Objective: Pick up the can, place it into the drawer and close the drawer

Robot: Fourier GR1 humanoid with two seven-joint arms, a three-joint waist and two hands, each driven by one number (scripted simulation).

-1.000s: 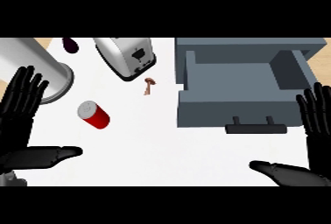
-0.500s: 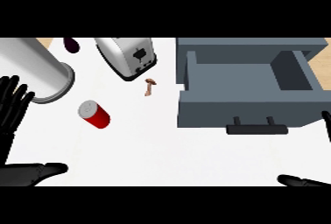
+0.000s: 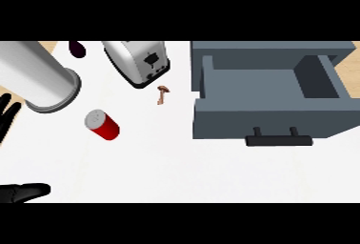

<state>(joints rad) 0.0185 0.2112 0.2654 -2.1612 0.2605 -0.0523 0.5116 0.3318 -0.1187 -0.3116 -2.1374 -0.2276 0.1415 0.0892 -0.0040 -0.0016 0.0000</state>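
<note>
A red can (image 3: 103, 126) with a grey top lies on the white counter, left of centre. The grey drawer (image 3: 271, 124) stands pulled open at the right, its inside bare, a black handle (image 3: 278, 140) on its front. My left hand (image 3: 8, 119) shows only at the left edge, fingers straight and spread, thumb low at the edge; it is well left of the can and touches nothing. My right hand is out of the picture.
A big silver cylinder (image 3: 36, 76) stands at the upper left. A silver toaster (image 3: 141, 62) sits behind the can. A small brown mushroom-like object (image 3: 162, 94) lies between toaster and drawer. A dark purple item (image 3: 76, 48) peeks at the top edge.
Both hands have slid outward and down: the left hand now shows only at the left edge, and the right hand has left the picture. Can and drawer have not moved.
</note>
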